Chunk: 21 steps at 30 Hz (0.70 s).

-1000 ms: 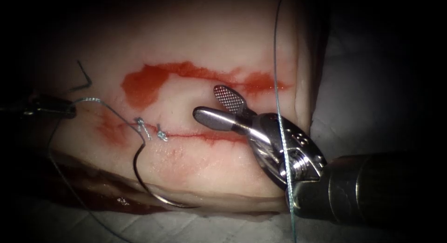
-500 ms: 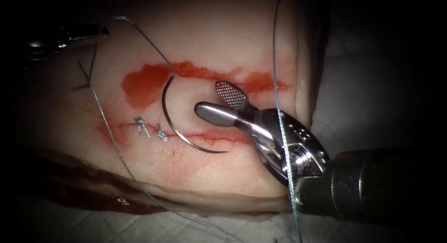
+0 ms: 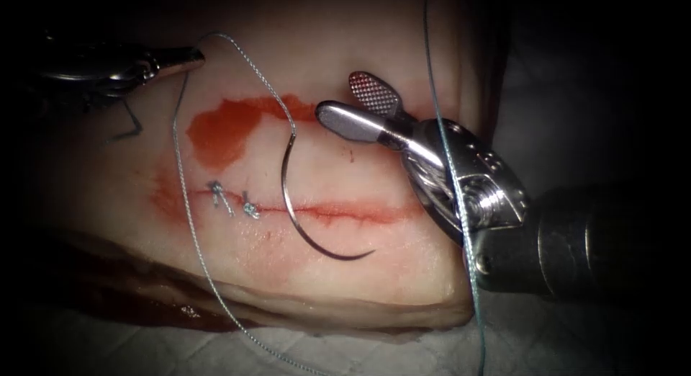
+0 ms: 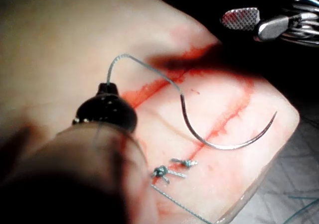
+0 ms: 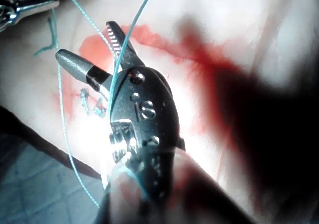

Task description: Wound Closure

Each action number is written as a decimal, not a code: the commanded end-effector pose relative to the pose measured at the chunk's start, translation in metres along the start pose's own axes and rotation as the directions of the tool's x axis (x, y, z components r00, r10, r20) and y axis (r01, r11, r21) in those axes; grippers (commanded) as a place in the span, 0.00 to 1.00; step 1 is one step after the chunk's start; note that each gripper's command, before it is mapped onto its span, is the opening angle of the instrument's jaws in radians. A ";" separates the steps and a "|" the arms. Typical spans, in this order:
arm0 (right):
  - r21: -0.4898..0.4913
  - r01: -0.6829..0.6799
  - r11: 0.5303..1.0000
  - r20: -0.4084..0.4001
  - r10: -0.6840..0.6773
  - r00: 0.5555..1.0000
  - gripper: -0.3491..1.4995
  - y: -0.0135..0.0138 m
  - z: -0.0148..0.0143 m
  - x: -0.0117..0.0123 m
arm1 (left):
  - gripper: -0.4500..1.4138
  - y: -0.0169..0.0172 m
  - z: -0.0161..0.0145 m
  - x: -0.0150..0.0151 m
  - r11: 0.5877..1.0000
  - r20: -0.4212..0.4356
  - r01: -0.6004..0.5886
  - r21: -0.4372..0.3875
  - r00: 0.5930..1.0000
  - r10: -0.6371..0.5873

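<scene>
My left tool [image 3: 193, 57] comes in at the upper left, jaws shut on the thread [image 3: 252, 66]. From there the thread arcs over to the needle's blunt end. The curved needle [image 3: 302, 228] dangles from it, free of the tissue [image 3: 374, 279], and crosses the cut [image 3: 360, 212] just right of two knots [image 3: 219, 196]. Its point faces right, below the cut. My right tool [image 3: 353, 102] stands open above the cut, right of the needle, holding nothing. The left wrist view has my left tool [image 4: 107, 89], the needle [image 4: 219, 143] and knots [image 4: 162, 171]. The right wrist view has the open right tool [image 5: 84, 40].
A red fluid patch [image 3: 223, 131] lies above the cut at left. One thread strand [image 3: 188, 225] drops from the left tool past the knots, off the tissue's front edge. Another strand [image 3: 437, 131] runs top to bottom across the right tool's wrist. A short cut thread end [image 3: 129, 127] lies far left.
The left tool rose from the far left to the upper left, drawing thread and lifting the needle up and rightward across the cut. The right tool moved up and right, still open.
</scene>
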 end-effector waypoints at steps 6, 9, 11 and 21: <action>-0.001 0.007 1.000 0.003 -0.007 1.000 0.95 -0.0003 0.0005 0.0006 | 0.95 -0.0004 0.0009 -0.0002 0.995 0.019 -0.096 -0.029 0.995 0.096; 0.000 0.007 1.000 0.003 -0.007 1.000 0.95 -0.0004 0.0003 0.0005 | 0.97 0.0002 -0.0001 0.0007 0.993 -0.003 -0.106 -0.051 0.994 0.106; 0.002 0.006 1.000 0.004 -0.006 1.000 0.95 -0.0006 -0.0001 0.0004 | 0.92 0.0004 -0.0018 0.0009 0.994 -0.006 -0.100 -0.051 0.995 0.100; 0.237 0.016 0.971 -0.049 -0.004 0.999 0.90 -0.0052 -0.0059 -0.0011 | 0.86 -0.0046 -0.0069 -0.0045 0.999 0.081 -0.032 0.018 0.996 0.031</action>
